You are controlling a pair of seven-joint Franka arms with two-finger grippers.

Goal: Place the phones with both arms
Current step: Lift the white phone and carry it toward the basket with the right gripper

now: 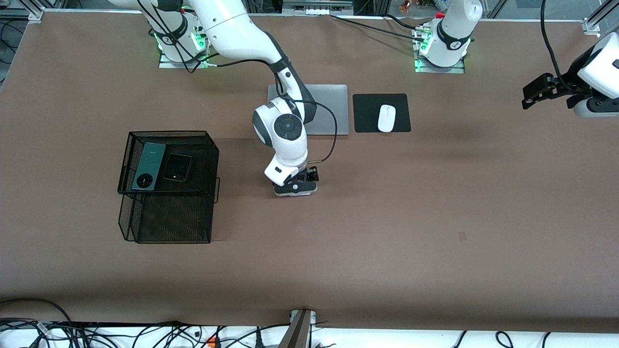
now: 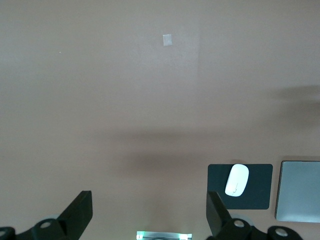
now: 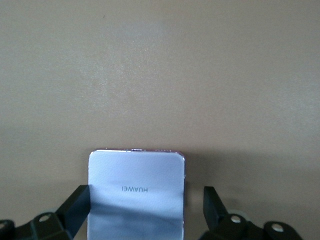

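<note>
Phones number three: two (image 1: 149, 166) (image 1: 177, 167) on rack (image 1: 213, 159), one (image 3: 136, 192) on table (image 1: 435, 217).

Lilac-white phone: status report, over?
Right gripper open, straddling lilac-white phone flat on table, no grip. Left gripper open, waiting off at its table end. Green phone, black phone on mesh rack.
</note>
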